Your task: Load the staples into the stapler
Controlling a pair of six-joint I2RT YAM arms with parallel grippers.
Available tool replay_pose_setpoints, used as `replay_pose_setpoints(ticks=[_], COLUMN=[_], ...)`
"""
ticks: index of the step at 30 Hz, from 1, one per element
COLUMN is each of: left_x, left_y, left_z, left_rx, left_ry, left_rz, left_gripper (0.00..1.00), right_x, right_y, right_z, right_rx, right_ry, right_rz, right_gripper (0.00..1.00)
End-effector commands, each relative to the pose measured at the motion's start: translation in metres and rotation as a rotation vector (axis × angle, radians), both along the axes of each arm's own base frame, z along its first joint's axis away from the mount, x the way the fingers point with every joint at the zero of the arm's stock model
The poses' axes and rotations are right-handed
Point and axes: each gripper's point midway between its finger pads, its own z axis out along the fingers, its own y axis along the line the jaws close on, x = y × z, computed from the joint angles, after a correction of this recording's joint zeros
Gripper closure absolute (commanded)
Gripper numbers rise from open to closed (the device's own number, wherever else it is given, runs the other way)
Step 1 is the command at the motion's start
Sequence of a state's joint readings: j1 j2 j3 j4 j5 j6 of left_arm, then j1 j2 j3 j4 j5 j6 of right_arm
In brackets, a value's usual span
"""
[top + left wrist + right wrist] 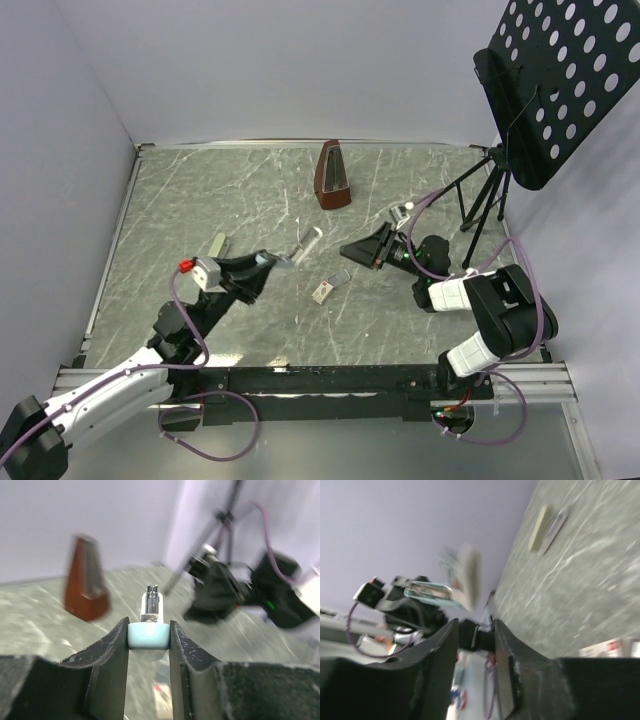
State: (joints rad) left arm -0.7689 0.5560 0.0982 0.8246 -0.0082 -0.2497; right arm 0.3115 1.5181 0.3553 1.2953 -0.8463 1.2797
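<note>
We see the left gripper (pixel 148 627) pinching the pale blue body of the stapler (pixel 151 607), fingers pressed against both of its sides, with the metal channel pointing away from the wrist. The right gripper (pixel 475 625) has its fingers narrowly parted. A dark shape sits between them, and we cannot tell whether it is gripped or merely behind. The staple box (pixel 323 291), cream with reddish print, lies on the table (pixel 200 200) between the two grippers, touching neither. A thin grey strip (pixel 555 522) lies just beside a cream piece (pixel 539 521), well apart from the box.

Even, soft overhead light; both wrist views are heavily motion-blurred.
</note>
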Motion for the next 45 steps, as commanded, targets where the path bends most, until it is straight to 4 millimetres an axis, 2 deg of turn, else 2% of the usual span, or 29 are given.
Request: replay_pose_setpoints(ticks=[1,3,4,5,6,7,8,9,10,11,12,13,14,15,16,18,22,24,25,31,37,41,45], left_x=[0.017,0.018,0.020,0.019,0.020,0.021,0.018,0.018,0.017,0.010,0.009,0.006,0.004,-0.005,-0.008,-0.021,-0.037,-0.045,-0.047,-0.059,-0.064,-0.068,-0.071], left_y=[0.030,0.029,0.028,0.025,0.023,0.020,0.015,0.011,0.007,-0.002,-0.007,-0.012,-0.018,-0.026,-0.029,-0.038,-0.042,-0.044,-0.045,-0.046,-0.052,-0.051,-0.052], left_z=[0.050,0.051,0.045,0.050,0.049,0.041,0.049,0.048,0.047,0.052,0.050,0.051,0.052,0.052,0.062,0.061,0.074,0.071,0.076,0.080,0.079,0.083,0.082], left_rx=[-0.097,-0.088,-0.065,-0.052,-0.033,0.014,0.029,0.052,0.076,0.100,0.121,0.139,0.169,0.193,0.197,0.234,0.254,0.289,0.289,0.304,0.323,0.315,0.322], left_ry=[-0.067,-0.055,-0.035,-0.040,-0.034,-0.013,-0.029,-0.024,-0.025,-0.038,-0.035,-0.040,-0.036,-0.048,-0.067,-0.084,-0.125,-0.126,-0.137,-0.162,-0.162,-0.184,-0.188], left_rz=[0.164,0.167,0.167,0.158,0.151,0.146,0.116,0.100,0.082,0.023,-0.001,-0.035,-0.069,-0.134,-0.154,-0.242,-0.324,-0.369,-0.379,-0.435,-0.487,-0.499,-0.513], left_gripper=[0.99,0.99,0.99,0.99,0.99,0.99,0.99,0.99,0.99,0.99,0.99,0.99,0.99,0.99,0.99,0.99,0.99,0.99,0.99,0.99,0.99,0.99,0.99], right_x=[0.012,0.014,0.014,0.014,0.016,0.017,0.015,0.016,0.014,0.004,0.001,0.000,-0.006,-0.019,-0.026,-0.038,-0.063,-0.077,-0.080,-0.096,-0.098,-0.103,-0.104], right_y=[-0.011,-0.012,-0.013,-0.014,-0.015,-0.017,-0.017,-0.019,-0.019,-0.013,-0.011,-0.011,-0.010,0.002,0.006,0.011,0.022,0.027,0.028,0.037,0.050,0.060,0.066], right_z=[0.036,0.034,0.035,0.034,0.033,0.053,0.041,0.063,0.066,0.058,0.059,0.080,0.069,0.084,0.084,0.085,0.085,0.083,0.084,0.086,0.089,0.084,0.077], right_rx=[0.006,-0.037,-0.065,-0.095,-0.153,-0.174,-0.237,-0.289,-0.332,-0.388,-0.470,-0.508,-0.606,-0.608,-0.623,-0.638,-0.603,-0.604,-0.606,-0.593,-0.594,-0.582,-0.586], right_ry=[-0.222,-0.248,-0.242,-0.244,-0.311,-0.395,-0.360,-0.523,-0.569,-0.579,-0.719,-0.818,-0.911,-1.007,-1.050,-1.099,-1.150,-1.204,-1.220,-1.271,-1.298,-1.285,-1.265], right_rz=[-0.079,-0.090,-0.096,-0.098,-0.110,-0.124,-0.108,-0.136,-0.133,-0.093,-0.074,-0.101,-0.047,-0.001,0.043,0.127,0.261,0.328,0.344,0.428,0.466,0.527,0.563], right_gripper=[0.49,0.45,0.42,0.40,0.38,0.34,0.31,0.27,0.25,0.24,0.23,0.18,0.16,0.13,0.13,0.13,0.15,0.17,0.18,0.26,0.35,0.44,0.47])
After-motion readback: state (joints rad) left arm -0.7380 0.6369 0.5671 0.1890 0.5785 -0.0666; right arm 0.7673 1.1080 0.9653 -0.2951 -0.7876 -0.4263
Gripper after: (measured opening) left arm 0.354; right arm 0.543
